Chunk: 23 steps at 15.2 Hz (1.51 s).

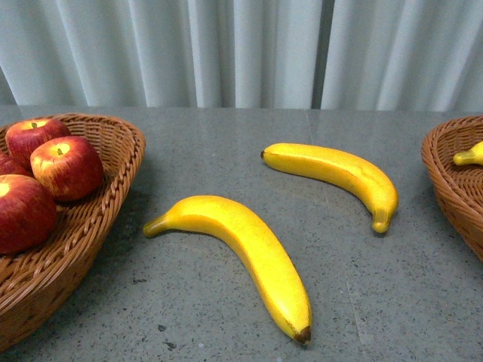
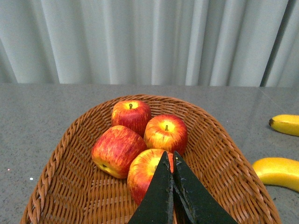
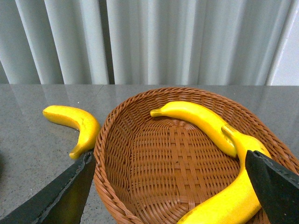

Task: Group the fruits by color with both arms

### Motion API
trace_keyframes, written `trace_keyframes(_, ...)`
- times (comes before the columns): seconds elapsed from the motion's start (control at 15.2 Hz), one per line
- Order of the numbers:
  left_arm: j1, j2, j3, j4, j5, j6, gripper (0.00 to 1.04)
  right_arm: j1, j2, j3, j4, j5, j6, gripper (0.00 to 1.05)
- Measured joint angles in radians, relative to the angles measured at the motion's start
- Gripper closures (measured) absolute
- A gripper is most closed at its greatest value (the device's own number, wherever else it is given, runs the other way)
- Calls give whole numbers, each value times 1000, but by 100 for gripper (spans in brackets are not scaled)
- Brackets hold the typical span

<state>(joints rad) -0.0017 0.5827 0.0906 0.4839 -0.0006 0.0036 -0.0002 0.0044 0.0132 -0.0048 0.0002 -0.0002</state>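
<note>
Several red apples (image 1: 66, 166) lie in the left wicker basket (image 1: 119, 181). Two yellow bananas lie on the table between the baskets, a near one (image 1: 249, 245) and a far one (image 1: 339, 172). My left gripper (image 2: 169, 154) is shut and empty, just above the nearest apple (image 2: 142, 175) in its basket (image 2: 224, 144). My right gripper (image 3: 168, 156) is open and empty over the right basket (image 3: 110, 140), which holds two bananas (image 3: 198, 122) (image 3: 233, 198). The far table banana also shows in the right wrist view (image 3: 74, 122). Neither gripper shows in the front view.
The right basket's rim (image 1: 441, 177) shows at the right edge of the front view, with a banana tip (image 1: 468, 156) inside. The grey table (image 1: 226, 151) ends at a white curtain (image 1: 241, 45) behind.
</note>
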Motion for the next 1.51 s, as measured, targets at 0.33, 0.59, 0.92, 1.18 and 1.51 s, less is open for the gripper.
trace_keyframes(0.33,0,-170,-50,-116,0,0,103,0,0,0,0,0,0,6)
trace_keyframes(0.59,0,-283,-76,-180,0,0,103,0,0,0,0,0,0,6)
trace_keyframes(0.92,0,-523,-76,-482,2,0,103,0,0,0,0,0,0,6)
trace_keyframes(1.18,0,-573,-76,-485,0,-1,103,0,0,0,0,0,0,6)
trace_keyframes(1.51,0,-573,-76,-489,0,-3,83,0,0,0,1,0,0,6)
